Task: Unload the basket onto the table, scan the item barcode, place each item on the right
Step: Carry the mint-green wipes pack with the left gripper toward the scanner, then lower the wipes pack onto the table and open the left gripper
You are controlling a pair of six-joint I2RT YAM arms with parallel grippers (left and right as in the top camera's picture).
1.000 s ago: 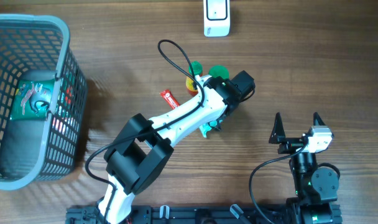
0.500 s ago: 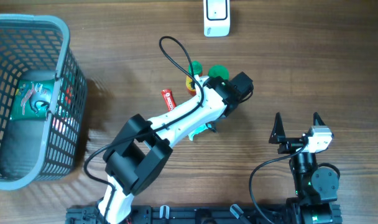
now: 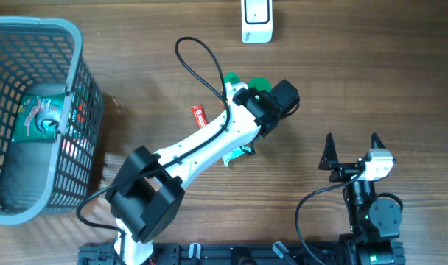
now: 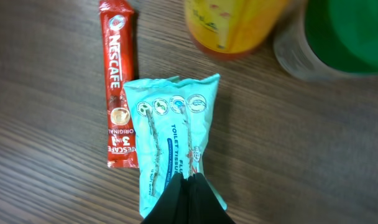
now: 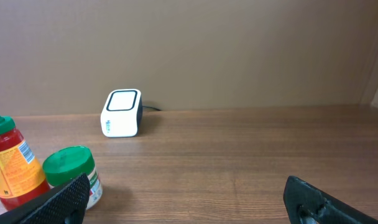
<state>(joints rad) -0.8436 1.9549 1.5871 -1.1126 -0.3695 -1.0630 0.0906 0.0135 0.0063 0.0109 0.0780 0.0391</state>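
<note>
A teal toilet-tissue packet (image 4: 173, 137) lies lengthwise in the left wrist view, and my left gripper (image 4: 188, 186) is shut above its near end. From overhead only a corner of the packet (image 3: 233, 155) shows under the left wrist, with the left gripper (image 3: 243, 150) mostly hidden by the arm. I cannot tell whether the packet touches the table. The white barcode scanner (image 3: 256, 20) stands at the far edge, also in the right wrist view as the scanner (image 5: 121, 113). My right gripper (image 3: 351, 151) stands open and holds nothing; its fingertips frame bare table around the right gripper (image 5: 189, 199).
A red Nescafe sachet (image 4: 120, 93) lies just left of the packet. A yellow-labelled sauce bottle (image 4: 235, 25) and a green-lidded jar (image 4: 344, 37) stand beyond it. A grey basket (image 3: 77, 44) at the left holds a green packet (image 3: 38, 118).
The left jaws have closed above the teal packet. The left arm's elbow swung toward the left and its cable loop shifted. The right arm stayed still.
</note>
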